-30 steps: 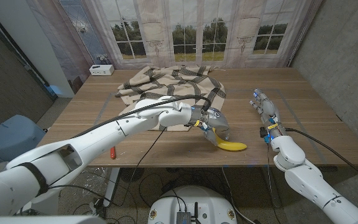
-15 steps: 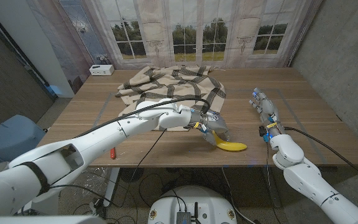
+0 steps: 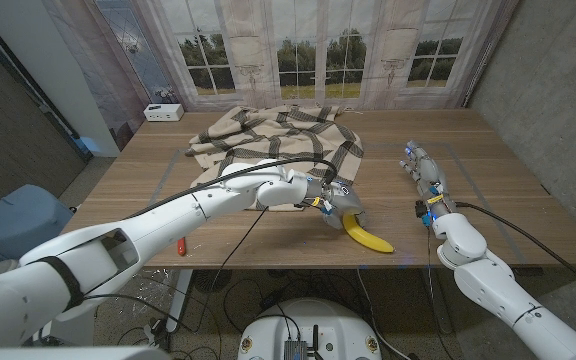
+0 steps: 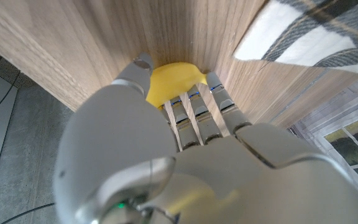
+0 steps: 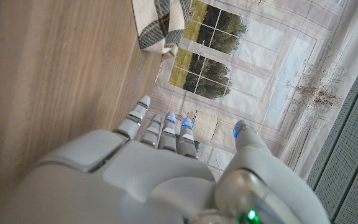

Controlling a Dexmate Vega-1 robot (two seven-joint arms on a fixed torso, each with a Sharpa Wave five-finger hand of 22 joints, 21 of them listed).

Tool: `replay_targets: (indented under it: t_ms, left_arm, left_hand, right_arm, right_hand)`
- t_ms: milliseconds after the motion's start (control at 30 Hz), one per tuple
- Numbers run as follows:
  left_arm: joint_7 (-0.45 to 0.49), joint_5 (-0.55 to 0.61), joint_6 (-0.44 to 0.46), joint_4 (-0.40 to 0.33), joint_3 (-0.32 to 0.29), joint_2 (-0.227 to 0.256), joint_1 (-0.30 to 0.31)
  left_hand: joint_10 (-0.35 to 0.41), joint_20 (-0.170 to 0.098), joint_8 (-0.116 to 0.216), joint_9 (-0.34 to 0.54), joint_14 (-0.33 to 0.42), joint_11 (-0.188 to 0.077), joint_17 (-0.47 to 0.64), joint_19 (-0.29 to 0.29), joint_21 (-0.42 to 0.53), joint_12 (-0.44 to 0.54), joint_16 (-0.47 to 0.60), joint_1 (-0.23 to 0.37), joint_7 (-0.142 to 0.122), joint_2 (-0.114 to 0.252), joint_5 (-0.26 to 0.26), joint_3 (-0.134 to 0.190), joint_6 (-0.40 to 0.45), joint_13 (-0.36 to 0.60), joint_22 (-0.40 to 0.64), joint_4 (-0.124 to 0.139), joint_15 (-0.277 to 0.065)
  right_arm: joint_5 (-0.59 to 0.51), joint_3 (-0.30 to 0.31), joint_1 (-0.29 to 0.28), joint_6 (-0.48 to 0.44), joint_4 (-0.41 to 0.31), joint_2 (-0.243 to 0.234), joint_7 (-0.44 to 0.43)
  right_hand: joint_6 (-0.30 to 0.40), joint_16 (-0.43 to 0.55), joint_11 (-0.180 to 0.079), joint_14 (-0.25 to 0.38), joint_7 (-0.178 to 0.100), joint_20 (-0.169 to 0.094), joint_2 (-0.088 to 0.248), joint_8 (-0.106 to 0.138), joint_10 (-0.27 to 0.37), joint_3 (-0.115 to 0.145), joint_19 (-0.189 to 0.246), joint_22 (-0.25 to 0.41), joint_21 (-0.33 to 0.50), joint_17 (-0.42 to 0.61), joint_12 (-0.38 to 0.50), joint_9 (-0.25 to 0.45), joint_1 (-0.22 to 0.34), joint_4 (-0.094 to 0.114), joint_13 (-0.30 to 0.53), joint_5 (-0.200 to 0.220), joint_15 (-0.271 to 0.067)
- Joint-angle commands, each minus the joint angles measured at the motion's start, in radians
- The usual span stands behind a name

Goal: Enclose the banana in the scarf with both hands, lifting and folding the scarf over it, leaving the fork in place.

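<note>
Banana (image 3: 369, 238) lies near the desk's (image 3: 508, 200) front edge, just in front of the plaid scarf (image 3: 278, 140). Left hand (image 3: 339, 203) rests over its near end, fingers (image 4: 194, 112) part open. Right hand (image 3: 425, 172) rests apart, fingers extended, holding nothing.

The left hand (image 3: 342, 203) has turned the banana (image 3: 369, 238): its far tip has swung toward the bench's (image 3: 148, 200) near edge, away from the scarf (image 3: 268, 135).
</note>
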Motion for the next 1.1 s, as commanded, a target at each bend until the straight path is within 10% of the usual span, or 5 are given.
replay_targets:
  t_ms: [33,233,333,1100]
  left_arm:
    - [-0.003,-0.002,0.018,0.035,0.020,-0.008,-0.009]
    - [0.096,0.033,0.024,0.035,0.015,0.004,0.011]
    - [0.150,0.048,0.027,0.034,0.009,0.011,0.019]
    - [0.328,0.052,0.176,-0.078,-0.110,0.062,0.101]
  left_hand:
    - [0.092,-0.004,0.021,0.003,0.108,-0.008,-0.005,0.031,0.034,0.026,0.013,-0.030,0.032,0.013,0.002,-0.006,0.078,-0.006,0.005,0.015,-0.118]
    - [0.364,-0.002,0.117,0.011,0.365,-0.002,0.065,0.079,0.105,0.110,0.127,0.022,0.056,0.132,0.005,0.044,0.361,0.010,0.001,0.000,-0.143]
    - [0.423,-0.003,0.143,0.030,0.431,-0.015,0.138,0.090,0.138,0.133,0.210,0.054,0.077,0.135,0.000,0.051,0.394,0.040,0.004,0.001,-0.151]
    - [0.456,-0.001,0.153,0.063,0.436,-0.023,0.225,0.054,0.172,0.190,0.272,0.074,0.098,0.136,0.000,0.060,0.391,0.127,0.007,0.023,-0.156]
  right_arm:
    - [-0.005,-0.011,0.020,-0.018,0.009,-0.003,-0.003]
    - [-0.011,-0.012,0.021,-0.028,0.004,-0.007,-0.011]
    - [-0.011,-0.012,0.021,-0.028,0.003,-0.008,-0.011]
    - [-0.011,-0.015,0.027,-0.006,0.012,-0.005,0.002]
  right_hand:
    - [0.011,0.005,-0.002,0.011,0.002,0.001,0.000,0.004,0.007,0.001,0.013,0.002,0.005,0.004,0.007,0.002,-0.006,-0.002,0.005,0.000,0.000]
    - [0.011,0.005,-0.001,0.012,0.001,0.001,0.001,0.004,0.008,0.002,0.013,0.002,0.004,0.003,0.007,0.002,-0.007,-0.003,0.005,0.001,0.000]
    - [0.011,0.005,-0.001,0.013,0.000,0.001,0.001,0.004,0.008,0.002,0.014,0.002,0.004,0.003,0.007,0.002,-0.007,-0.003,0.005,0.001,0.001]
    - [0.011,0.003,-0.001,0.015,-0.002,0.003,0.003,0.002,0.009,0.004,0.016,0.002,0.005,0.002,0.005,0.002,-0.006,-0.008,0.005,0.001,0.003]
